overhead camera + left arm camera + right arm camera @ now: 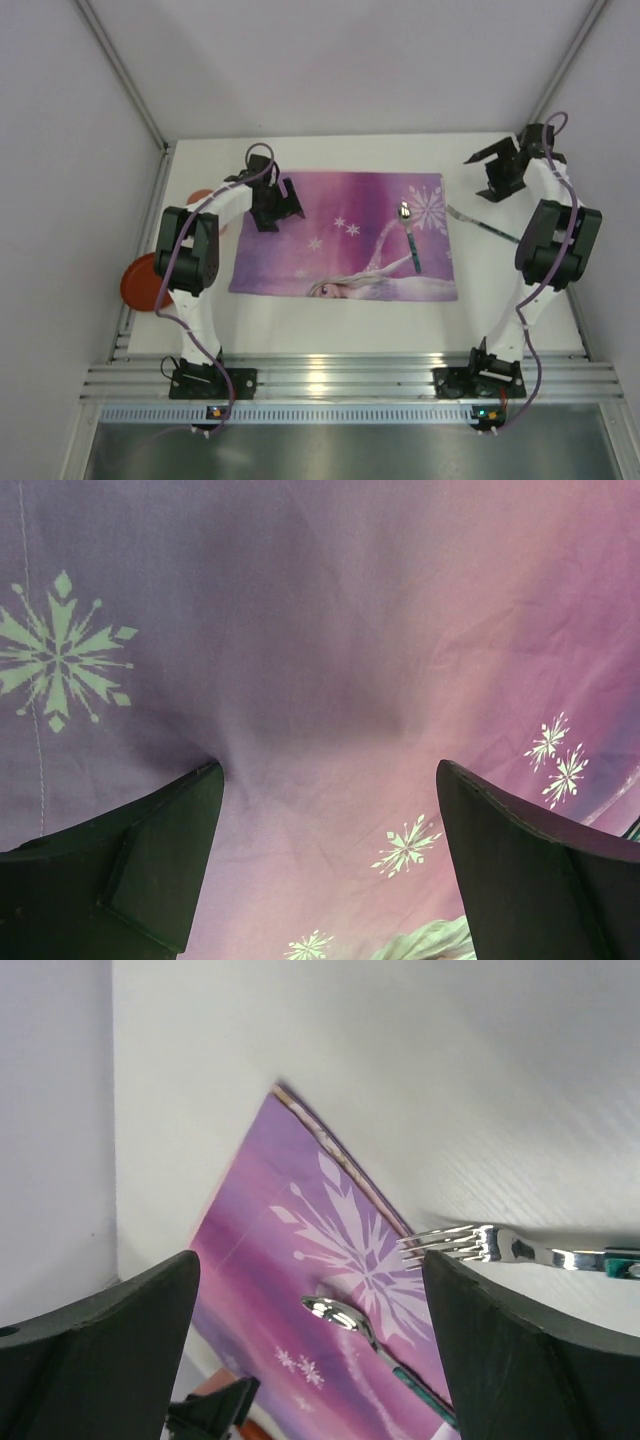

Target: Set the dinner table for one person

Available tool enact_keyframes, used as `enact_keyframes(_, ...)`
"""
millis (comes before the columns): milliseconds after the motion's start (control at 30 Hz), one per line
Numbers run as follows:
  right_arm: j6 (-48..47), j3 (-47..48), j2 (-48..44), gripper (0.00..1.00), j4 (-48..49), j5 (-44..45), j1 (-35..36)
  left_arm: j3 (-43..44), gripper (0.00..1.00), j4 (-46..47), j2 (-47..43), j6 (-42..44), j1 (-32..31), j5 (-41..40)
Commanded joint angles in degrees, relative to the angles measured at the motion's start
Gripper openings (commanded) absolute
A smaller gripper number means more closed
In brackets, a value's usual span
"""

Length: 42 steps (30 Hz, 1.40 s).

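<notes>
The white dinner table (340,325) holds a purple snowflake placemat (345,240). A spoon (409,235) with a green handle lies on the mat's right part. A fork (485,225) lies on the bare table just right of the mat. My left gripper (285,205) is open and empty, low over the mat's far left part (330,630); its fingers (150,850) stand wide apart. My right gripper (485,172) is open and empty above the table's far right. The right wrist view shows the spoon (335,1312), the fork (470,1243) and the mat (270,1250).
An orange plate (140,283) lies at the table's left edge, partly behind the left arm. Another orange item (200,197) shows behind the left arm's forearm. White walls enclose the table on the left, far and right sides.
</notes>
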Motion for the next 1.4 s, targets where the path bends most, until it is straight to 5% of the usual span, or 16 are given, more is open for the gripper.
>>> enact_keyframes(0,-12.9,6.4,-3.9,0.93,-7.3,7.1,-0.2,-1.2,0.93,-1.3,-0.2,-0.3,0.3,-0.8)
enact_keyframes(233,-22.7,7.3,-2.9,0.91,-13.2,19.3,-4.0,-3.0,0.93,-1.2,-2.4,0.0,0.3,-0.7)
enact_keyframes(733,-23.8,2.9,4.6,0.87,-9.6,18.3,-6.9,-13.2,0.93,-0.6,-11.4,1.4,0.4,-2.4)
enact_keyframes(1067,-21.3,-23.1,-10.9,0.86,-5.2,15.3,-6.8,-14.1,0.93,0.3,-12.6,0.7,0.4,-2.4)
enact_keyframes(1367,-23.1,-28.0,-18.5,0.86,-5.7,12.5,-5.6,-13.0,0.93,0.7,-12.1,0.1,0.4,-1.4)
